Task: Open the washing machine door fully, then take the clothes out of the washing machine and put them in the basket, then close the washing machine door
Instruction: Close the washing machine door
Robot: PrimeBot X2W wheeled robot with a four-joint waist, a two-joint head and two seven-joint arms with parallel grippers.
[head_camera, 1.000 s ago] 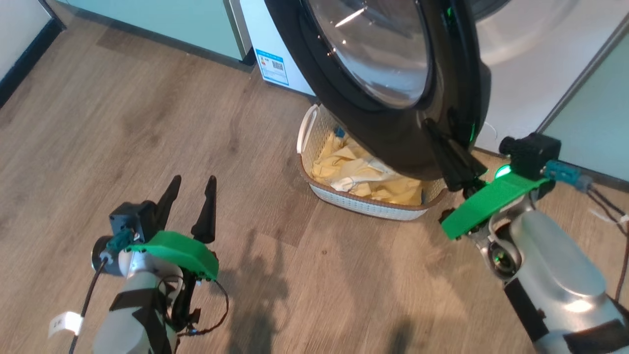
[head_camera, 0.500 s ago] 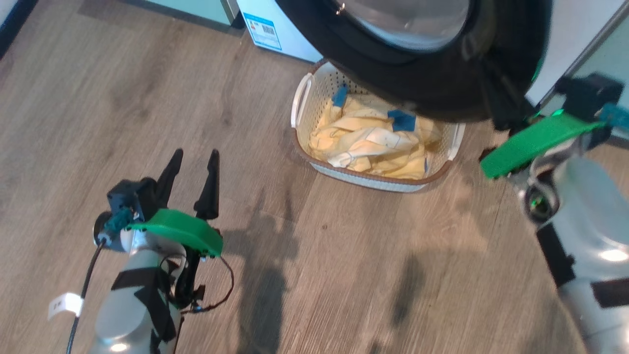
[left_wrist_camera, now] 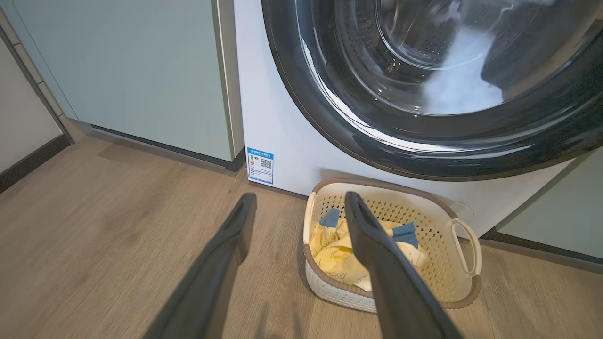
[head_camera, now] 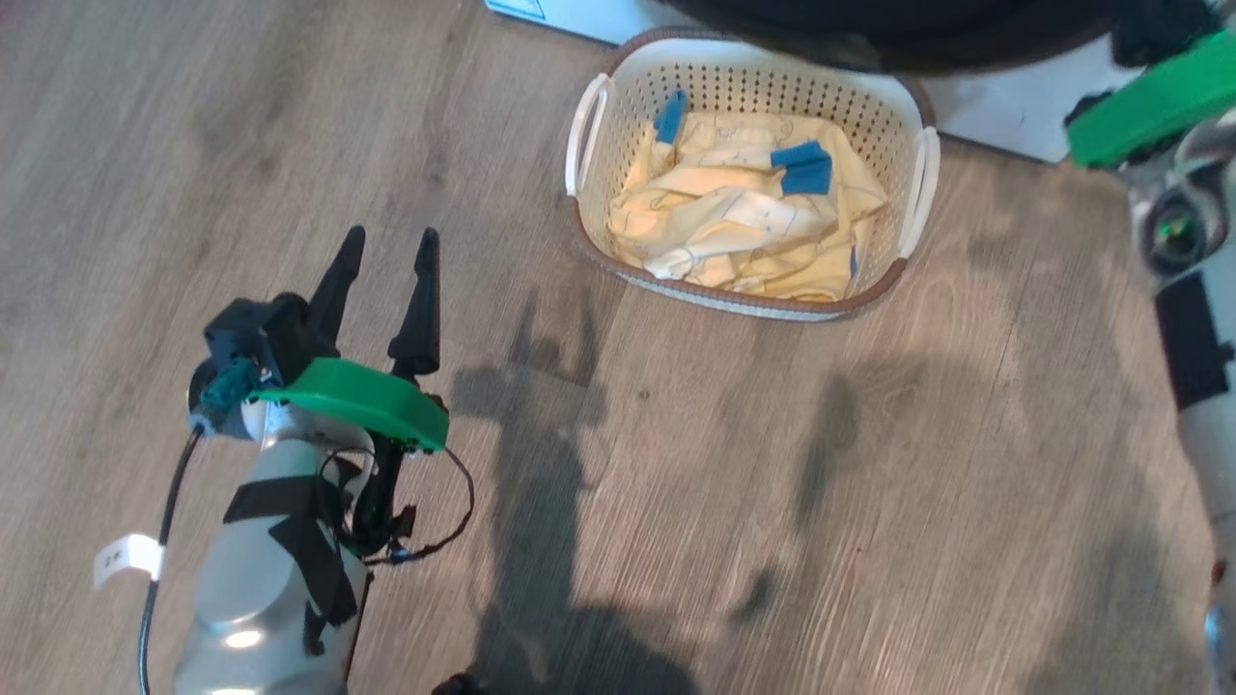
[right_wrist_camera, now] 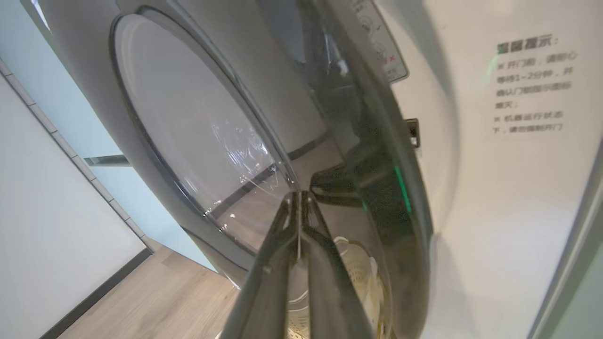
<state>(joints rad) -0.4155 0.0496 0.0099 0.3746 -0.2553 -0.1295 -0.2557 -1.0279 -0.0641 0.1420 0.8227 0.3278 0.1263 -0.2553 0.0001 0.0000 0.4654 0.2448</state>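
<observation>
The basket (head_camera: 585, 125) stands on the floor before the washing machine (head_camera: 985, 111), and the pale yellow clothes (head_camera: 734, 217) with blue patches lie inside it. The washing machine door (left_wrist_camera: 424, 141) hangs above the basket (left_wrist_camera: 459, 263), swung close to the machine's white front (left_wrist_camera: 287, 136). My right gripper (right_wrist_camera: 299, 195) is shut, empty, its tips against the door's outer face (right_wrist_camera: 212, 141); a narrow gap shows at the door's edge. My left gripper (head_camera: 390, 236) stands open and empty over bare floor, well left of the basket; in its wrist view the left gripper (left_wrist_camera: 299, 200) points left of the clothes, at the foot of the machine by the basket's left edge.
Pale green cabinets (left_wrist_camera: 141, 70) flank the machine on both sides. A blue label (left_wrist_camera: 260, 165) sits low on the machine's front. A dark skirting board (left_wrist_camera: 33, 160) runs along the left wall. Wooden floor (head_camera: 724, 483) spreads in front of the basket.
The head camera has tilted down. The door has swung toward the machine with my shut right gripper against it, uncovering the whole basket. My left gripper has stayed open and moved a little.
</observation>
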